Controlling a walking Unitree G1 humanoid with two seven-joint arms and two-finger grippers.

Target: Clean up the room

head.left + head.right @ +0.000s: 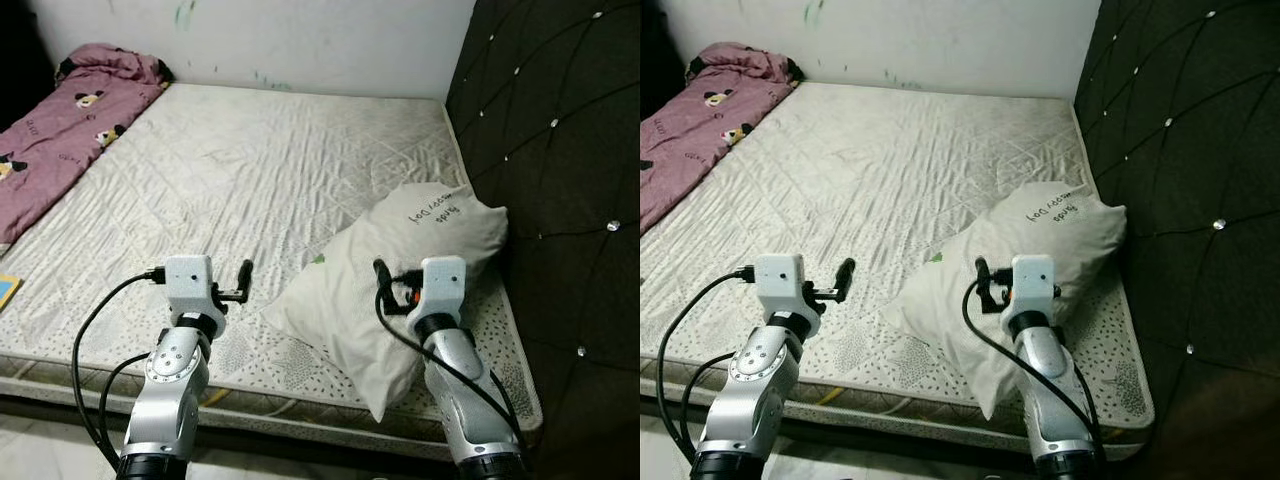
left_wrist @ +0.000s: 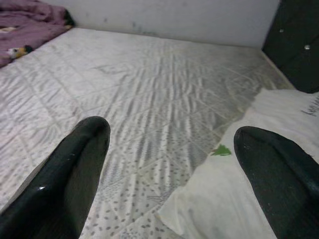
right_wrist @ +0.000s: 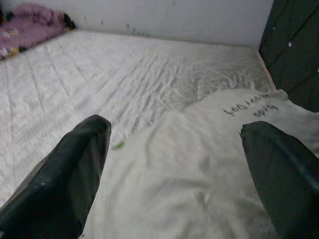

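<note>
One white pillow (image 1: 400,290) (dark lettering on its far end) lies on the mattress (image 1: 250,170) beside the dark headboard (image 1: 560,200); the right gripper (image 3: 174,164) hovers well above its near half, fingers wide; the left gripper (image 2: 169,164), also wide, hangs over bare mattress beside the pillow's corner; a pink blanket (image 1: 60,130) lies well away.

A bare white quilted mattress (image 1: 250,170) is taking up most of the room, its near edge printed with small grey specks. A dark tufted headboard (image 1: 560,150) studded with shiny buttons is rising along the mattress's right side. A pale wall (image 1: 300,40) is running behind the far edge, showing a few greenish smudges. A strip of light floor (image 1: 50,440) is showing below the near edge. Soft, even light is falling across the mattress.
</note>
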